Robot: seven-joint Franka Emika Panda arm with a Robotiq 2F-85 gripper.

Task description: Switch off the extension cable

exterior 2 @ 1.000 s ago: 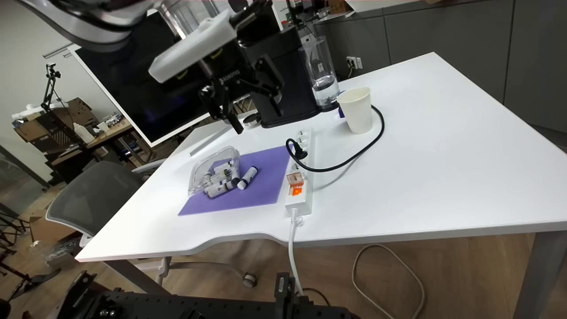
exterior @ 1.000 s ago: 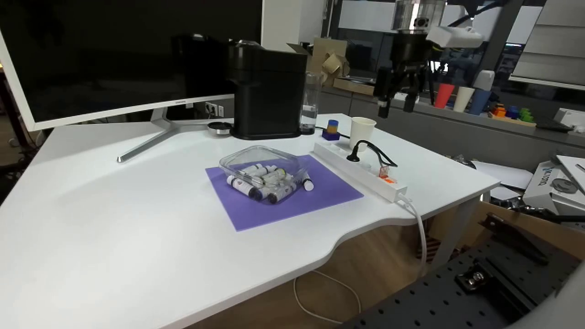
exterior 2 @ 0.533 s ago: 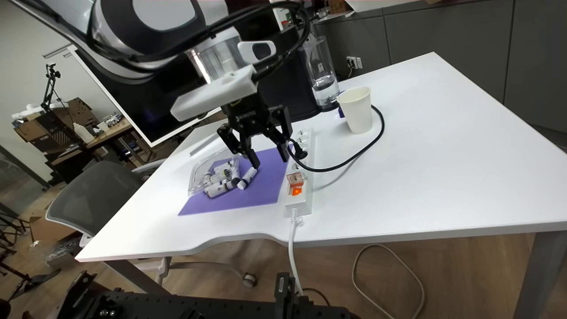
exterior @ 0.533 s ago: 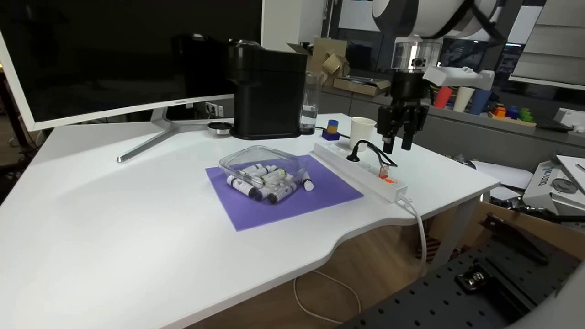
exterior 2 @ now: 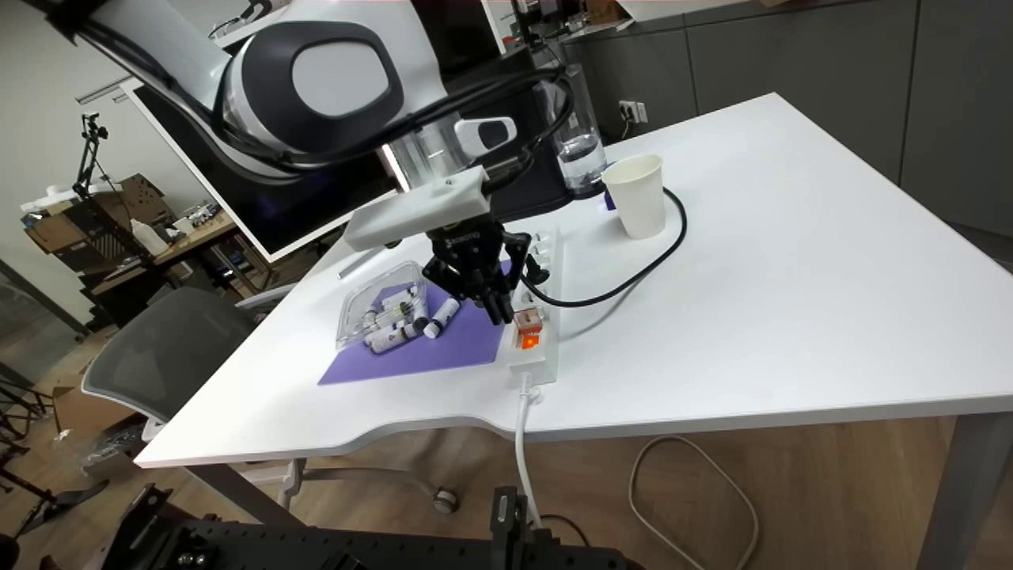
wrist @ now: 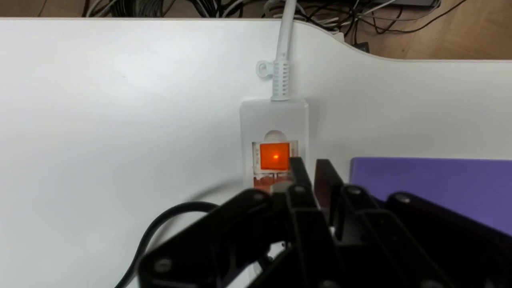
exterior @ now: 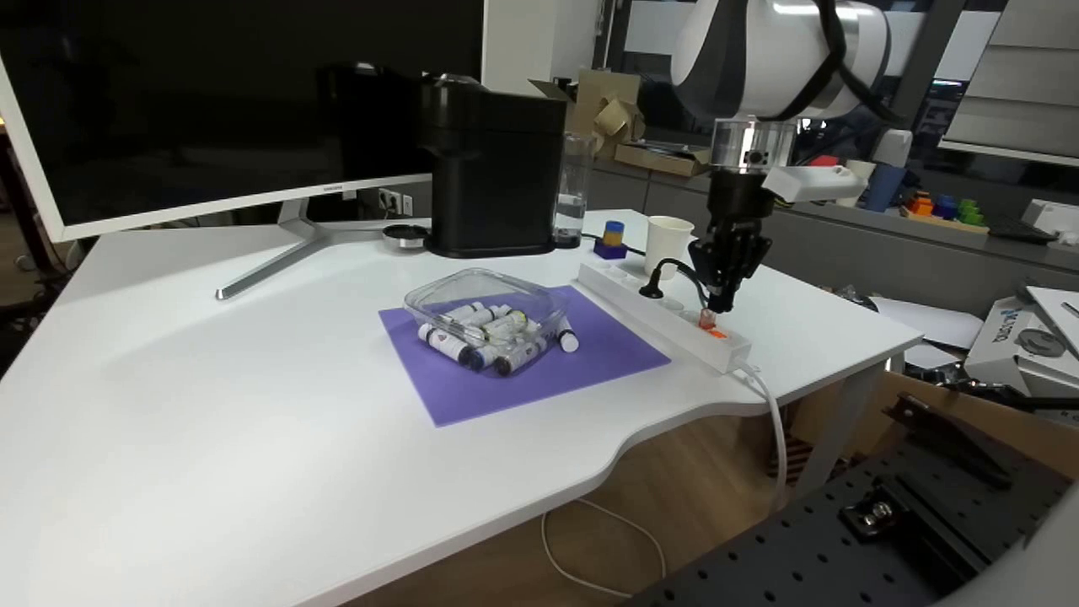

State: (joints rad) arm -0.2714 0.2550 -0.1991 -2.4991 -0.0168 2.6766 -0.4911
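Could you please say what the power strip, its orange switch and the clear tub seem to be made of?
Power strip: probably plastic, satin white, smooth edges. Orange switch: likely translucent plastic, since it seems lit. Clear tub: likely plastic, glossy, with rim highlights.

the extension cable [exterior: 666, 325] is smooth plastic with a soft sheen, its switch [wrist: 275, 156] translucent plastic; the cord [wrist: 285, 36] is smooth, the plug [exterior: 652, 289] matt. the tabletop [exterior 2: 752, 269] is smooth and faintly glossy, the purple mat [exterior: 472, 396] evenly matt, the tub [exterior 2: 360, 299] clear, shiny plastic. the cup [exterior 2: 639, 202] looks like plain matt paper. the screen [exterior: 211, 101] is glossy, its foot [exterior: 274, 263] like satin metal. the hand [wrist: 309, 161] is dull-finished, the arm [exterior 2: 340, 79] smooth, glossy plastic, and the floor [wrist: 480, 36] shows a wood grain.
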